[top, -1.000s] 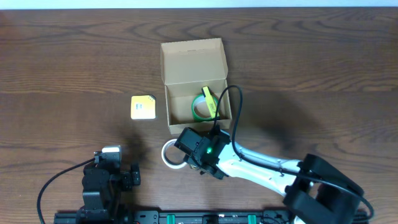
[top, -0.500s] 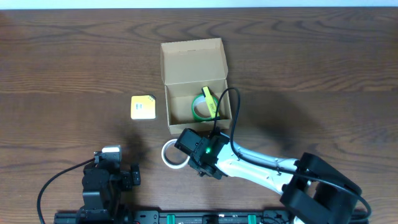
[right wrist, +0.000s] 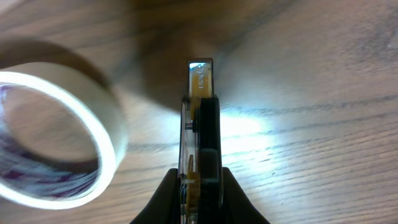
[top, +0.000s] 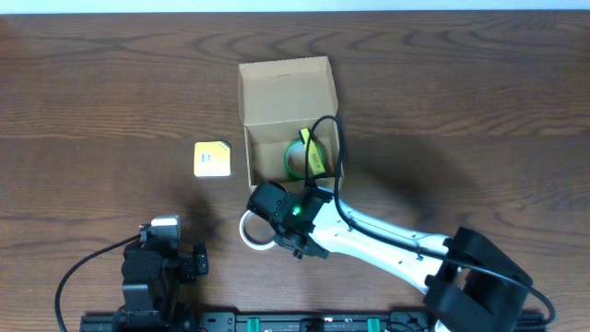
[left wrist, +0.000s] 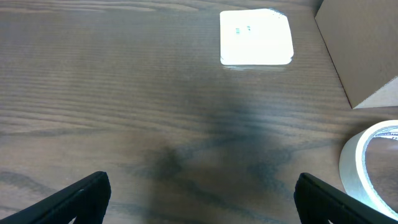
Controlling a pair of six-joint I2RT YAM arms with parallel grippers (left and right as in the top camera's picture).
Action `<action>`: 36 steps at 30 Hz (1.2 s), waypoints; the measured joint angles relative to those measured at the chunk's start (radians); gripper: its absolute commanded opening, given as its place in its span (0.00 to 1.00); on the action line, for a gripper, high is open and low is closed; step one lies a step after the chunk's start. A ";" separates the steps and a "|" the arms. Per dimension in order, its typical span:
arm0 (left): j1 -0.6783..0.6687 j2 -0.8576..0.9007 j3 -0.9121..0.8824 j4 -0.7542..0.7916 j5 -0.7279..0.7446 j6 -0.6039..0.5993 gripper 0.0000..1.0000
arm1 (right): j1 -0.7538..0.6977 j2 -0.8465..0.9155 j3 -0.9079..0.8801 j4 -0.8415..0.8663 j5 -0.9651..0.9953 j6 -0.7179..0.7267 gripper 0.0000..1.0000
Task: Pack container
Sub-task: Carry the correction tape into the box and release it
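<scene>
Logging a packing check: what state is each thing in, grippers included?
Tan cardboard box: flap lid open.
Green tape roll: inside the box.
Thin yellow item: inside the box, beside the green roll.
White tape roll: flat on the table, outside the box.
Yellow square pad: flat on the table, outside the box.
Right gripper: fingers shut, beside the white roll.
Left gripper: fingers open, empty.

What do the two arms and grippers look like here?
Right arm: white links, black joints, a green light at the wrist, a looping black cable. Left arm: all black. Left gripper and right gripper: black fingers.
</scene>
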 measured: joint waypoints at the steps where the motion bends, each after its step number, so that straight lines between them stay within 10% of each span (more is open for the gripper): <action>1: 0.000 0.000 0.000 0.000 0.000 0.000 0.95 | 0.009 0.000 0.030 -0.031 0.010 -0.005 0.01; 7: 0.000 0.000 0.000 0.000 0.000 0.000 0.95 | 0.046 0.003 0.243 -0.151 0.107 -0.080 0.01; 18: 0.000 0.000 0.000 0.000 0.000 0.000 0.95 | -0.129 0.023 0.455 0.068 0.341 -0.729 0.01; 36: 0.000 0.000 0.000 0.000 0.000 0.000 0.95 | -0.330 0.283 0.458 -0.081 0.319 -0.906 0.13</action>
